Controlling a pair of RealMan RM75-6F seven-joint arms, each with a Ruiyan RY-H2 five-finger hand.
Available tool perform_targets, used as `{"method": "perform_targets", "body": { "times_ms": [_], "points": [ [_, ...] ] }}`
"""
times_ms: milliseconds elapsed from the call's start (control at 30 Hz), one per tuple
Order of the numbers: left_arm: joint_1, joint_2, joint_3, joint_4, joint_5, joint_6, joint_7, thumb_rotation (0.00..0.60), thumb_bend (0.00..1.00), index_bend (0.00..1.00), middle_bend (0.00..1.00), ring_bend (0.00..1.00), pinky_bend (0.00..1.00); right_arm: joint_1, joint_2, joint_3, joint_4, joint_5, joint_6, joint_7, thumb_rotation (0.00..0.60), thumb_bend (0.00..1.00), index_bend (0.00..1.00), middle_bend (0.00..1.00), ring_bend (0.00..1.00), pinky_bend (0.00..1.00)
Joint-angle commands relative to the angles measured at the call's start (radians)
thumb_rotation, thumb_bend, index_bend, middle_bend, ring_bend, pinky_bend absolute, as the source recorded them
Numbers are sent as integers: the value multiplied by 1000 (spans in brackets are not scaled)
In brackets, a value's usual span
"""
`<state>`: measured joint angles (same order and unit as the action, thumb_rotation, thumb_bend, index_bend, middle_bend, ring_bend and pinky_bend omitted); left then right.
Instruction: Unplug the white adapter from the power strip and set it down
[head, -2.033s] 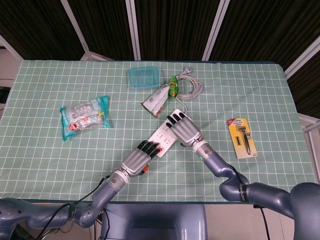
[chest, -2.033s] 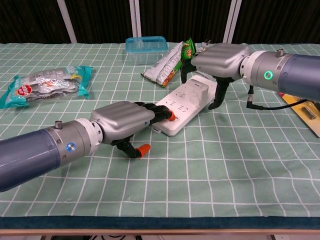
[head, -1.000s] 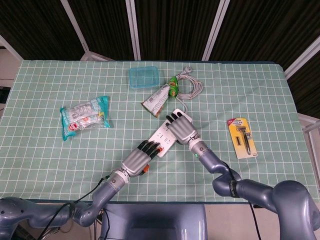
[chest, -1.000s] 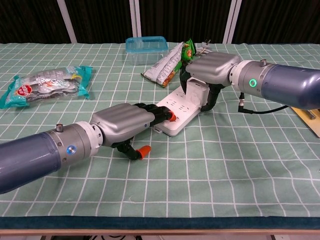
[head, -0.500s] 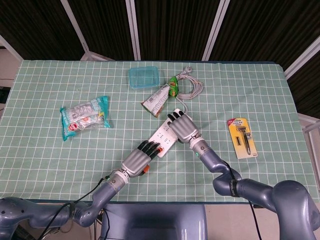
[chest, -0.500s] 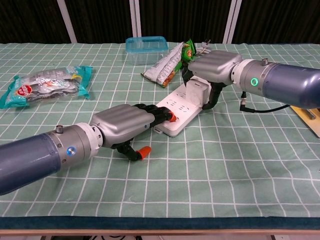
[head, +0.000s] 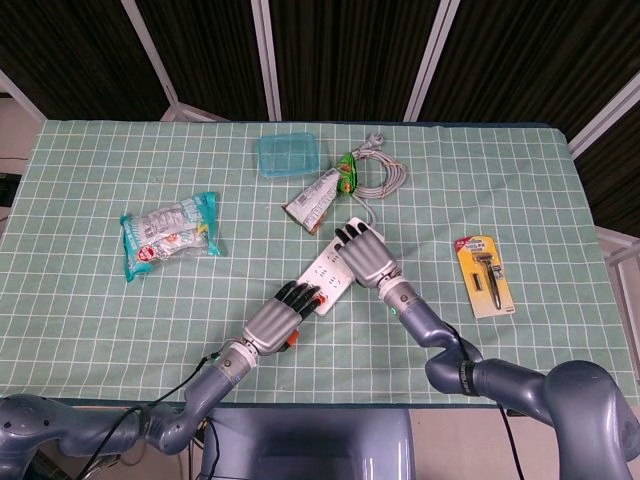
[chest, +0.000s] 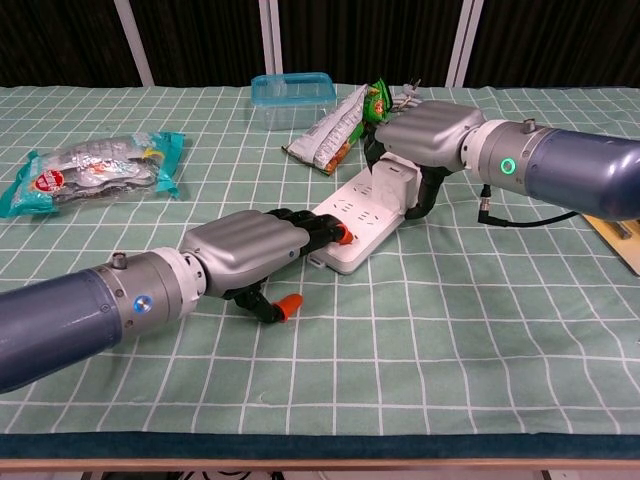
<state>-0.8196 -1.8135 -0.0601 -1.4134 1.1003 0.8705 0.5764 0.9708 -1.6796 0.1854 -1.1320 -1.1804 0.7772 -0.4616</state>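
Adapter: the white adapter (chest: 392, 186) sits at the far end of the power strip (chest: 362, 220), in the middle of the bench (head: 90, 310); whether its pins are still in the socket I cannot tell.
Right hand: the right hand (chest: 425, 135) is over the adapter, its fingers (chest: 372, 160) curled down around the block and grasping it.
Power strip: white, lying diagonally on the green checked cloth, the near end toward the left hand (chest: 250, 250).
Left hand: it lies flat on the near end of the strip, dark fingers (chest: 318, 226) stretched out and pressing on the top; nothing is held inside them.
Cable: a grey coiled cable (head: 385, 175) lies behind the strip, at the far side.
Snack packet: a green snack packet (head: 322, 195) lies just beside the far end of the strip.
Container: a blue container (head: 290, 154) stands further back.
Food bag: a teal food bag (head: 168, 234) lies well apart at the left.
Razor: a razor in its card pack (head: 484, 276) lies well apart at the right.
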Motion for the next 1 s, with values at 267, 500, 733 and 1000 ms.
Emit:
{"method": "perform_targets", "body": {
  "times_ms": [267,500,733,1000],
  "points": [
    [0,-6,2,9,-6,-2,-2,600,457,99,47,18,101,-1,2,-5,-7,-3,11,-10,600,620,667,201,190,260],
    [-1,-6,3,7,-12,-8,-2,600,456,99,45,18,106,-1,28,10,-56,21,21,-30,600,628,695,201,190,259],
    [-2,-7,3,2,-14,-5,1,600,457,99,45,18,106,-2,65,19,-113,44,40,-71,600,628,703,201,190,259],
    [0,-2,2,-10,-16,5,6,600,457,98,45,18,106,-6,97,25,-169,63,65,-105,600,628,705,201,190,258]
  ]
}}
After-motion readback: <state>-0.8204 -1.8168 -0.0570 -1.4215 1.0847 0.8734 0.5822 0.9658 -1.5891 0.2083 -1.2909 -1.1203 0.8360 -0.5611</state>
